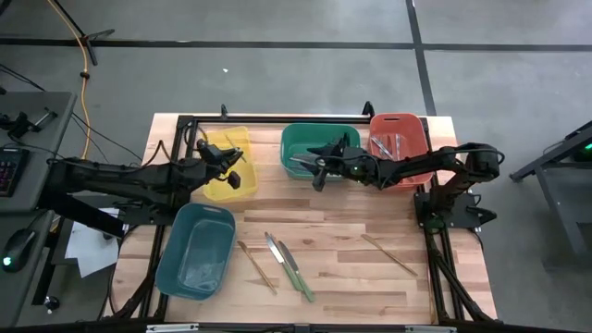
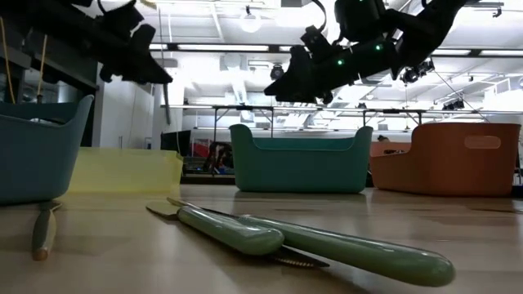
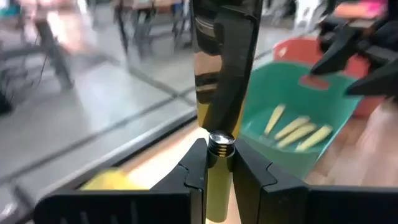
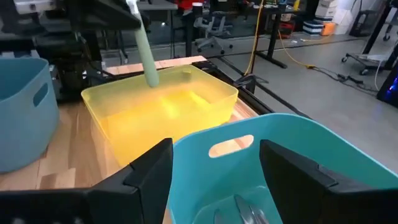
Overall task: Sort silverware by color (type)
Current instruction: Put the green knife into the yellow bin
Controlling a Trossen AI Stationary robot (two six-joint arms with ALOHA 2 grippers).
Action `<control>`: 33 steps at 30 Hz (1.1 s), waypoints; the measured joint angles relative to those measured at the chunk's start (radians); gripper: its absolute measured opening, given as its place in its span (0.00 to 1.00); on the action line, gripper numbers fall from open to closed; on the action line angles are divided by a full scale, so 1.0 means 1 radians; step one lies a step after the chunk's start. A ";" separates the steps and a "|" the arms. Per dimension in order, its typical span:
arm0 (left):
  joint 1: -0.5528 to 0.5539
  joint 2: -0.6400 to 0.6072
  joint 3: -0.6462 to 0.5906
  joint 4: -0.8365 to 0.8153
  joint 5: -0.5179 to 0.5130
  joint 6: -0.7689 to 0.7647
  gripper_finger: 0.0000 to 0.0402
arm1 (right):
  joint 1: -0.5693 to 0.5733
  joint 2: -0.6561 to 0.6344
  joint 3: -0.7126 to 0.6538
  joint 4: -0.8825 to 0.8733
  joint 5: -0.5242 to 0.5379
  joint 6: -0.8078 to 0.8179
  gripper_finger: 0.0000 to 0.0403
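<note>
My left jaws [image 1: 231, 159] pinch a pale green-handled utensil [image 4: 144, 53] upright over the translucent yellow plastic bin [image 1: 242, 188]; my right jaws [image 1: 323, 166] hang part open, empty, above the green bin [image 1: 301, 138].

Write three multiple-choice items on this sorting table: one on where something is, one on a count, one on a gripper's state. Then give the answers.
1. Over which bin does the right gripper hang?
A. the red bin
B. the green bin
C. the blue bin

2. How many green-handled utensils lie loose on the table?
A. two
B. four
C. none

3. How does the left gripper stand?
A. wide open and empty
B. shut on a green-handled utensil
C. out of every view

Answers:
1. B: the high view shows it above the green bin, beside the red bin.
2. A: two green-handled utensils lie side by side near the table's front edge.
3. B: its wrist view shows the fingers closed on the green-handled utensil, over the yellow bin.
</note>
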 joint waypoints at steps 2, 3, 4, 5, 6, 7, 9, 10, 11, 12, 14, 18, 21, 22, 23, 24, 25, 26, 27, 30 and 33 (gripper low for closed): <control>0.023 0.007 0.052 -0.133 0.001 -0.065 0.07 | 0.000 0.000 0.000 -0.004 0.000 0.003 0.55; 0.039 0.014 0.090 -0.207 0.002 -0.097 0.07 | 0.000 0.000 0.000 -0.004 0.000 0.003 0.55; 0.057 0.022 0.136 -0.292 0.006 -0.131 0.07 | 0.000 0.000 0.000 -0.004 0.000 0.004 0.55; 0.075 0.030 0.179 -0.385 0.013 -0.169 0.07 | 0.000 0.000 0.000 -0.005 0.000 0.004 0.55; 0.096 0.042 0.223 -0.479 0.029 -0.208 0.07 | 0.000 0.000 0.000 -0.007 0.000 0.004 0.55; 0.117 0.056 0.265 -0.561 0.051 -0.243 0.07 | 0.000 0.000 0.000 -0.007 0.000 0.005 0.55; 0.164 0.090 0.338 -0.680 0.121 -0.290 0.07 | 0.000 0.000 0.000 -0.006 -0.001 0.024 0.55; 0.190 0.109 0.367 -0.729 0.173 -0.298 0.07 | 0.000 0.000 0.000 -0.007 -0.001 0.041 0.55; 0.220 0.128 0.392 -0.774 0.229 -0.301 0.07 | 0.000 0.000 0.000 -0.006 -0.005 0.063 0.55; 0.250 0.150 0.413 -0.812 0.282 -0.303 0.07 | 0.000 0.000 0.000 -0.005 -0.014 0.084 0.55; 0.306 0.194 0.441 -0.843 0.387 -0.303 0.07 | -0.001 -0.005 0.000 -0.007 -0.018 0.115 0.55; 0.412 0.293 0.461 -0.881 0.544 -0.281 0.07 | -0.001 -0.024 0.001 -0.007 -0.018 0.161 0.55; 0.481 0.373 0.463 -0.901 0.628 -0.259 0.07 | 0.001 -0.042 0.000 -0.022 -0.018 0.161 0.55; 0.499 0.400 0.463 -0.912 0.650 -0.250 0.07 | 0.003 -0.050 0.000 -0.030 -0.018 0.161 0.55; 0.516 0.424 0.463 -0.921 0.667 -0.239 0.07 | 0.003 -0.057 0.000 -0.038 -0.018 0.160 0.55; 0.528 0.447 0.463 -0.929 0.677 -0.230 0.07 | 0.003 -0.063 0.000 -0.045 -0.018 0.161 0.55; 0.541 0.471 0.463 -0.937 0.692 -0.219 0.07 | 0.003 -0.066 0.000 -0.054 -0.018 0.160 0.55; 0.553 0.493 0.463 -0.951 0.699 -0.208 0.07 | 0.003 -0.069 0.001 -0.061 -0.018 0.160 0.55; 0.562 0.513 0.463 -0.963 0.703 -0.200 0.07 | 0.003 -0.070 0.000 -0.066 -0.018 0.160 0.55; 0.585 0.574 0.463 -0.982 0.708 -0.180 0.07 | 0.000 -0.070 0.001 -0.072 -0.018 0.157 0.55; 0.598 0.629 0.463 -0.986 0.708 -0.160 0.07 | 0.000 -0.070 0.000 -0.072 -0.018 0.154 0.55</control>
